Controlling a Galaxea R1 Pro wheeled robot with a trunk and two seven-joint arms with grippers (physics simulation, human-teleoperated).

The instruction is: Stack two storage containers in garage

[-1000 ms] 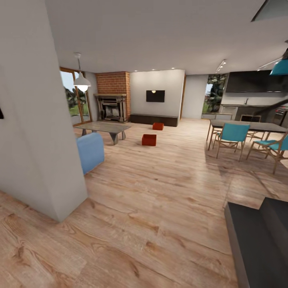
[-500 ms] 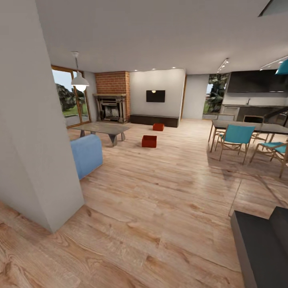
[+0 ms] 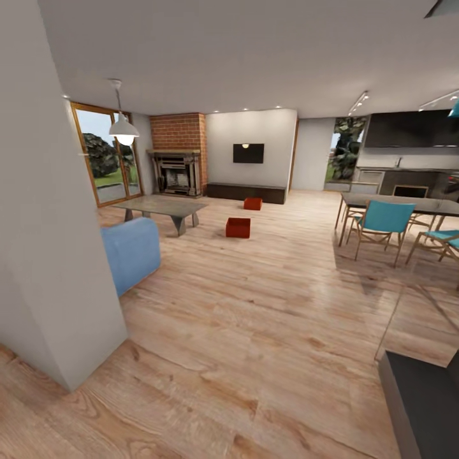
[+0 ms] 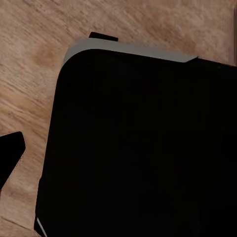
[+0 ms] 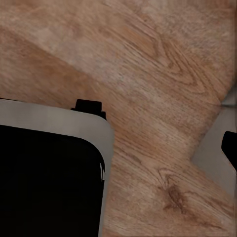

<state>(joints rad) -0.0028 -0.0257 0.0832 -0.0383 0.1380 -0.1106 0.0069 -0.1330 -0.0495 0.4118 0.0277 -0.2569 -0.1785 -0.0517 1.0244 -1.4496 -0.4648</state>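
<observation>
The two storage containers stand apart on the light wood planks of the living room, far ahead in the head view. The nearer container [image 3: 238,227] is by the coffee table. The farther container [image 3: 253,203] sits in front of the long low dark bench [image 3: 245,191]. Both are orange-red open-top bins. In the left wrist view a dark fingertip [image 4: 10,154] shows beside the robot's black base [image 4: 143,148] over the planks. In the right wrist view a dark fingertip [image 5: 230,147] shows at the edge, with the base's grey-rimmed corner [image 5: 49,177]. Neither wrist view shows both fingers.
A white wall corner [image 3: 57,268] stands close on the left, with a blue armchair [image 3: 131,252] behind it. A grey coffee table [image 3: 162,207], brick fireplace [image 3: 180,153] and TV [image 3: 247,153] lie ahead. Dining table and teal chairs [image 3: 382,220] are right. A dark block [image 3: 424,401] is lower right.
The whole head view has shifted: the wall corner and the dark block slid toward the picture's edges, and more window shows. The containers have not moved on the floor.
</observation>
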